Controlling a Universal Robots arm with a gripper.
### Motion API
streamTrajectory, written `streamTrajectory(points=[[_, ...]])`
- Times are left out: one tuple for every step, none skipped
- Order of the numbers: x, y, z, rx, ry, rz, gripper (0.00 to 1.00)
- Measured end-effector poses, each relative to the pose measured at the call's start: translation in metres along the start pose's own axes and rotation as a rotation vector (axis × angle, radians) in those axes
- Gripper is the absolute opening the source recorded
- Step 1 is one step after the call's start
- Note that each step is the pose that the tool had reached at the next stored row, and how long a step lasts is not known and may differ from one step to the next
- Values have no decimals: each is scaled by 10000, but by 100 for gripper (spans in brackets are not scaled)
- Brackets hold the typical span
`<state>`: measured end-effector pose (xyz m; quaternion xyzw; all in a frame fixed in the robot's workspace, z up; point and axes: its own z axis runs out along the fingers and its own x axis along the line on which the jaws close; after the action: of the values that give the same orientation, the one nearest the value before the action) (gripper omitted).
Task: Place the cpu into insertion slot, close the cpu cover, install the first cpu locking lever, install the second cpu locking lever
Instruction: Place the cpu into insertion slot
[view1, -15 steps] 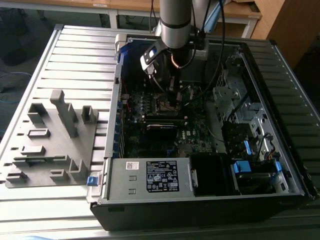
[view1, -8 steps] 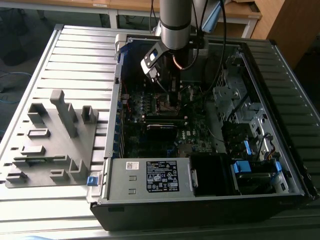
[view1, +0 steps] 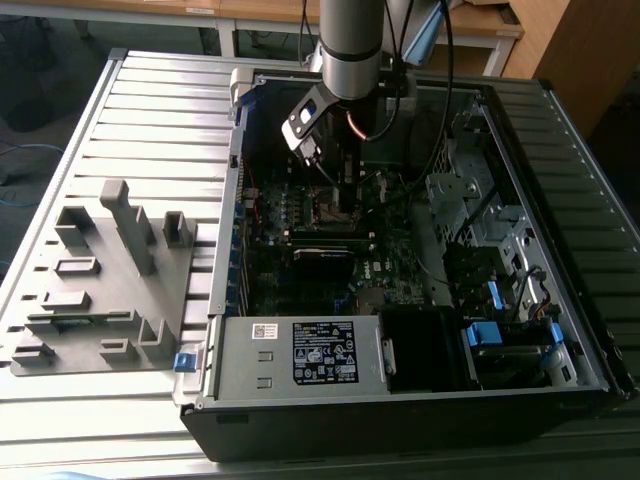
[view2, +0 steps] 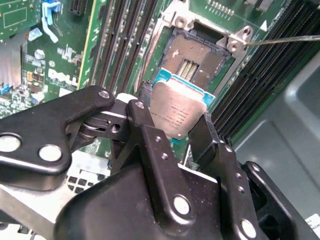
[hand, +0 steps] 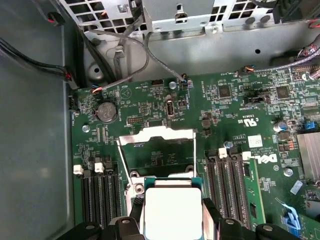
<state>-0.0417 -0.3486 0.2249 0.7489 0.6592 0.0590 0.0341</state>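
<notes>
The cpu (view2: 179, 107), a small flat square chip with a grey-silver metal top on a blue-green rim, is clamped between the two black fingers (view2: 206, 137) of the gripper (view2: 175, 114). They pinch it by opposite edges, which I judge keeps its underside free to meet the contacts. It hangs close over, and not yet seated in, the insertion slot (view2: 196, 62), a dark square socket with a silvery metal rim set into the green circuit board (hand: 150, 107). The socket lies bare because the cpu cover (hand: 156, 132), a thin silver metal frame with a large square window, stands swung up on its hinge at the socket's edge away from the gripper, so the chip has a clear way down. A thin silvery wire locking lever (view2: 285, 39) is likewise swung out to the side, clear of the rim. Long black memory slots (view2: 125, 45) flank the socket on both sides, leaving a narrow lane that suits the slim fingers and the edge grip. In the exterior view the silver-grey robot arm (view1: 350, 40) reaches straight down into the open black computer case (view1: 400, 430), which lies on its side on a ribbed grey metal table (view1: 150, 110) so the board faces up. A grey moulded fixture block (view1: 100, 290) rests on the table to the exterior view's left of the case, well apart from the work
</notes>
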Motion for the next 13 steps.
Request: streamTrajectory(points=[[0, 0, 3, 148, -19, 4, 54], [-1, 0, 4, 294, -41, 6, 54], [0, 0, 5, 416, -56, 4, 54], [0, 0, 4, 421, -58, 4, 54], [0, -1, 4, 423, -59, 5, 54], [0, -1, 4, 424, -59, 5, 54], [0, -1, 5, 425, -58, 5, 54], [0, -1, 5, 427, -54, -2, 54], [-1, 0, 5, 431, -28, -56, 54], [0, 0, 6, 437, 8, -157, 54], [0, -1, 6, 444, 29, -282, 54], [0, -1, 7, 450, 48, -422, 54], [0, -1, 7, 457, 64, -568, 54]])
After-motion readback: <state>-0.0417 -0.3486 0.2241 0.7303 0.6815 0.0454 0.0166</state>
